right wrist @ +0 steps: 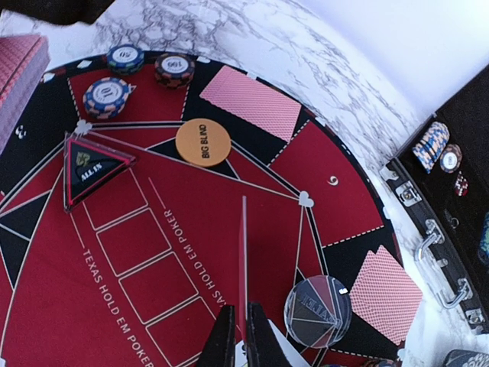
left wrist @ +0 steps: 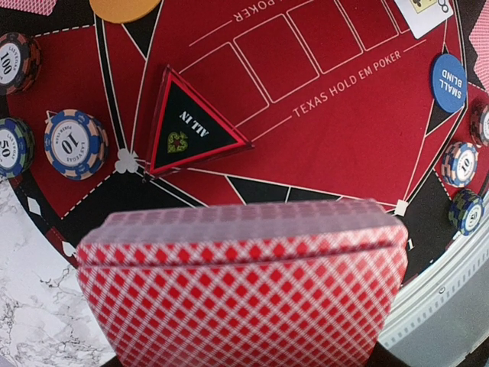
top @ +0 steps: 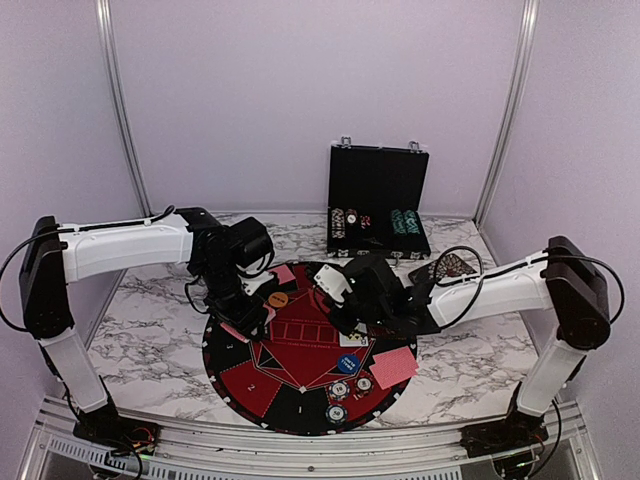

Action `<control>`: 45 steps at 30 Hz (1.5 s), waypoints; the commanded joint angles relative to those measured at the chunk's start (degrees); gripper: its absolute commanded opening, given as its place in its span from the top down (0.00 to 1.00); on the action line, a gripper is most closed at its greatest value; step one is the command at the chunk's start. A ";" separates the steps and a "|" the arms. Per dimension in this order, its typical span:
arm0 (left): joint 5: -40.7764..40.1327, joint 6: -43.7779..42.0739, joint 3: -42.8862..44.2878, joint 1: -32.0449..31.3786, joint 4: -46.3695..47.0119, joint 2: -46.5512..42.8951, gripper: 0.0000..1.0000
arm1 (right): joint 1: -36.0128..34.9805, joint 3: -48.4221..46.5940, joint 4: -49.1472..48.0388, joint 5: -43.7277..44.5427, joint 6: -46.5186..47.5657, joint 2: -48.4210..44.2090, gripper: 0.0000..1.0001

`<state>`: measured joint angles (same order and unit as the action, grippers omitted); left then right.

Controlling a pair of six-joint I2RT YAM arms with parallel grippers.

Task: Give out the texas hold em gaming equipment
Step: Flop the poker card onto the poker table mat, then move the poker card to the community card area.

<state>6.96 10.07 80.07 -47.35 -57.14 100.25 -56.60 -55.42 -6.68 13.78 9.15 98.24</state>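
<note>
At the bottom edge of the right wrist view, the right pincer (right wrist: 240,325) is gripping a single playing card (right wrist: 244,252), its jaws nearly closed on it. The card is standing edge-on, so it is showing only as a thin pale line rising toward the middle of the frame. Just right of it, the clear button disc (right wrist: 317,310) is lying on the mat (right wrist: 69,306). Farther up, the orange BIG BLIND disc (right wrist: 202,143) is lying flat.

In the left wrist view, the deck of red-backed cards (left wrist: 241,290) is filling the lower frame and hanging above the mat. The left pincer (top: 242,318) is holding it, with its fingers hidden. The deck is showing a red diamond lattice on white. Beyond it are lying the ALL IN triangle (left wrist: 195,126), a 10 chip (left wrist: 74,144) at the left, and the blue SMALL BLIND disc (left wrist: 448,82) at the upper right.
</note>
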 commanded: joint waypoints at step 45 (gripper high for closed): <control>-0.13 -0.03 0.27 0.40 0.02 -1.77 0.51 | 2.73 -17.32 5.92 -38.08 -36.65 17.87 0.68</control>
<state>6.98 10.07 80.07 -47.29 -57.10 100.25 -53.71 -69.71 -2.83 -22.98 -25.96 114.21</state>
